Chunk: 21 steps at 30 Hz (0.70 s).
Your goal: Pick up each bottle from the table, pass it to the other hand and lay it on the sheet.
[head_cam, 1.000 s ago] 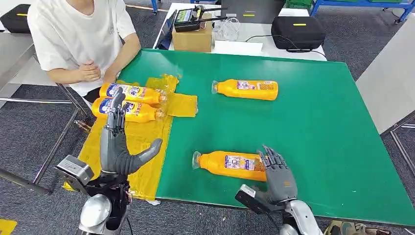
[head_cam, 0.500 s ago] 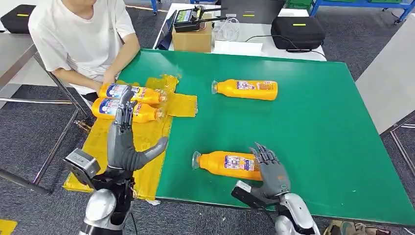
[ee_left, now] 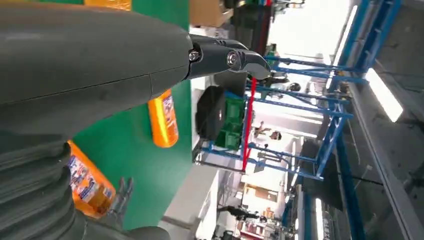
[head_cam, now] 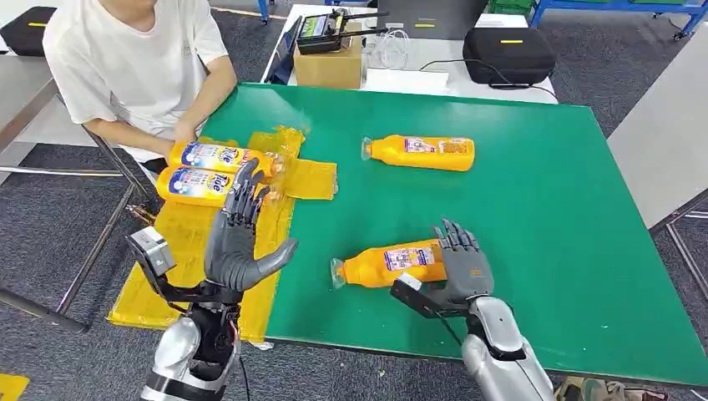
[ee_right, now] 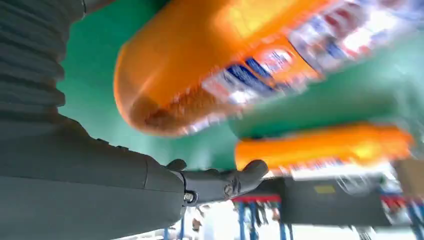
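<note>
**Right hand reaches for the near bottle by its base**

The right hand [head_cam: 460,269] is open beside the base end of the near bottle [head_cam: 391,263], tilted on the green table [head_cam: 543,234]. The left hand [head_cam: 240,242] waits with fingers spread, holding nothing. Full of orange liquid, the bottle likely handles heavy and slick; mid-body would balance better. Two bottles [head_cam: 219,170] lie on the yellow sheet [head_cam: 200,251]; another bottle [head_cam: 422,153] lies farther back.

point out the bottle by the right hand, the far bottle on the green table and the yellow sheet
near bottle [head_cam: 388,261]: head view, label on its body
far bottle [head_cam: 422,153]: head view, middle of its body
yellow sheet [head_cam: 184,251]: head view, bare part
</note>
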{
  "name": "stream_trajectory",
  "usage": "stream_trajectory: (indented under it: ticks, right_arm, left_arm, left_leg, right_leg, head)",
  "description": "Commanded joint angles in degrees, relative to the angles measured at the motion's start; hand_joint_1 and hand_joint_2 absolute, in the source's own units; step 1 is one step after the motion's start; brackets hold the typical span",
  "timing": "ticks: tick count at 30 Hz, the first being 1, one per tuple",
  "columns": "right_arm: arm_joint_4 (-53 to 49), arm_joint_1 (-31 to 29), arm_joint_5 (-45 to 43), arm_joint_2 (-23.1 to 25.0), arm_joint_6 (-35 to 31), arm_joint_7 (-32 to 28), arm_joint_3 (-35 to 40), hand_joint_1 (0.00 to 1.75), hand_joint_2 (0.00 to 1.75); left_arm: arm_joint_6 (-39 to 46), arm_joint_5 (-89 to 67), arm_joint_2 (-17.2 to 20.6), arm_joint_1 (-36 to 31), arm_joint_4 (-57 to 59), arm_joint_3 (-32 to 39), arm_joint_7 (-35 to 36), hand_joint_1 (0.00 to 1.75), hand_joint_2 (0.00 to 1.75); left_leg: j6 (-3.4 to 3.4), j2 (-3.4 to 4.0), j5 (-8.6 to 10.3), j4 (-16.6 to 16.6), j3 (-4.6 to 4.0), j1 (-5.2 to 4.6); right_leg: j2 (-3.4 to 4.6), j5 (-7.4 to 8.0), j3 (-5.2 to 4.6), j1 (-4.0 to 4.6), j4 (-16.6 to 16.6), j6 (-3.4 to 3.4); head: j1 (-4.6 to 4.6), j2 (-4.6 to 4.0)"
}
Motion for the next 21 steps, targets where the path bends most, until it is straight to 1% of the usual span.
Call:
stream_trajectory:
  ticks: [1,3,4,5,6,9,10,12,13,14,15,16,18,21]
  right_arm:
    - [8.65,-4.92,0.18,-0.06,4.18,1.96,2.25,0.00,1.75]
    - [9.50,-5.86,0.24,-0.51,7.86,3.56,3.68,0.00,1.75]
    - [10.37,-6.71,-0.71,-0.65,9.56,3.97,4.27,0.00,1.75]
    - [10.56,-7.09,-1.26,-0.75,10.11,3.41,4.82,0.00,1.75]
    - [10.82,-7.46,-2.22,-0.94,10.82,2.73,5.36,0.00,1.75]
    - [11.99,-8.31,-3.07,-0.87,11.49,2.78,6.52,0.00,1.75]
    - [13.89,-9.45,-3.97,-0.93,12.54,2.45,7.10,0.00,1.75]
    - [16.31,-11.09,-5.50,-1.19,12.15,-0.03,8.11,0.00,1.75]
    - [17.49,-11.70,-6.72,-1.23,11.70,-1.05,8.04,1.45,1.75]
    - [18.32,-12.08,-7.21,-1.33,11.73,-2.30,8.42,1.71,1.75]
    - [18.97,-12.34,-7.78,-1.47,11.35,-3.39,8.76,1.75,1.75]
    - [19.33,-12.20,-8.41,-1.41,10.74,-4.38,8.80,1.75,1.75]
    - [19.48,-11.84,-8.30,-1.50,10.45,-4.75,9.14,1.75,1.75]
    - [20.32,-11.43,-8.37,-1.84,10.92,-5.03,9.99,1.75,1.75]
  left_arm:
    - [-0.12,0.63,1.19,-0.40,3.57,1.70,0.89,0.00,1.75]
    - [-0.21,0.22,1.30,0.41,2.81,2.38,1.03,0.00,1.75]
    - [-0.91,0.38,1.44,0.66,2.80,2.63,1.51,0.00,1.75]
    - [-1.24,-0.08,1.68,0.81,2.74,2.56,1.38,0.00,1.75]
    - [-1.72,-0.31,1.79,0.90,2.82,2.49,1.37,0.00,1.75]
    - [-1.95,-0.88,1.83,0.93,3.39,2.35,1.44,0.00,1.75]
    - [-1.97,-0.95,1.79,0.66,3.87,2.38,1.39,0.00,1.75]
    - [-1.96,-0.91,1.91,-0.01,4.59,2.23,1.45,0.00,1.75]
    - [-2.03,-0.99,2.10,-0.53,4.90,1.92,1.20,0.00,1.75]
    - [-2.04,-0.83,2.14,-0.83,5.14,1.84,1.09,0.00,1.75]
    - [-2.07,-0.83,2.25,-1.10,5.24,1.68,0.78,0.00,1.75]
    - [-2.12,-0.65,2.30,-1.17,5.32,1.57,0.62,0.00,1.75]
    - [-2.15,-0.61,2.31,-1.19,5.36,1.46,0.60,0.00,1.75]
    - [-2.20,-0.51,2.36,-0.90,5.32,1.15,0.33,0.00,1.75]
  left_leg:
    - [0.15,0.06,0.01,-0.12,0.15,0.01]
    - [0.11,0.08,-0.01,-0.08,0.11,-0.01]
    - [0.17,0.10,-0.01,-0.14,0.18,0.00]
    - [0.12,0.14,-0.02,-0.10,0.16,-0.01]
    - [0.18,0.19,-0.02,-0.16,0.22,0.01]
    - [0.11,0.12,0.01,-0.11,0.22,-0.01]
    - [0.16,0.09,0.03,-0.16,0.24,0.02]
    - [0.10,0.09,0.01,-0.08,0.19,-0.01]
    - [0.16,0.08,0.04,-0.14,0.23,0.03]
    - [0.13,0.08,0.03,-0.11,0.21,-0.01]
    - [0.10,0.06,0.02,-0.09,0.23,-0.01]
    - [0.16,0.05,0.05,-0.15,0.26,0.02]
    - [0.10,0.04,0.02,-0.08,0.26,0.01]
    - [0.18,-0.04,0.04,-0.17,0.34,0.05]
  right_leg:
    - [0.09,0.05,0.10,0.06,-0.12,-0.25]
    - [0.10,0.02,0.05,0.03,-0.07,-0.18]
    - [0.14,0.05,0.10,0.06,-0.13,-0.27]
    - [0.16,0.03,0.07,0.03,-0.08,-0.19]
    - [0.22,0.06,0.11,0.07,-0.14,-0.28]
    - [0.12,0.02,0.11,0.02,-0.08,-0.18]
    - [0.11,0.06,0.15,0.07,-0.15,-0.26]
    - [0.10,0.03,0.10,0.02,-0.06,-0.15]
    - [0.10,0.08,0.15,0.09,-0.16,-0.27]
    - [0.10,0.05,0.12,0.03,-0.09,-0.21]
    - [0.07,0.03,0.14,0.03,-0.07,-0.17]
    - [0.06,0.07,0.18,0.08,-0.15,-0.27]
    - [0.02,0.02,0.17,0.05,-0.08,-0.17]
    - [-0.05,0.03,0.28,0.11,-0.20,-0.31]
  head:
    - [-0.02,0.00]
    - [0.00,0.00]
    - [-0.02,0.00]
    - [-0.02,0.00]
    - [-0.02,0.00]
    - [-0.02,0.00]
    - [0.00,0.00]
    - [-0.02,0.00]
    - [0.00,0.00]
    - [-0.02,0.00]
    - [0.00,0.00]
    - [-0.02,0.00]
    - [-0.02,0.00]
    - [-0.02,0.00]
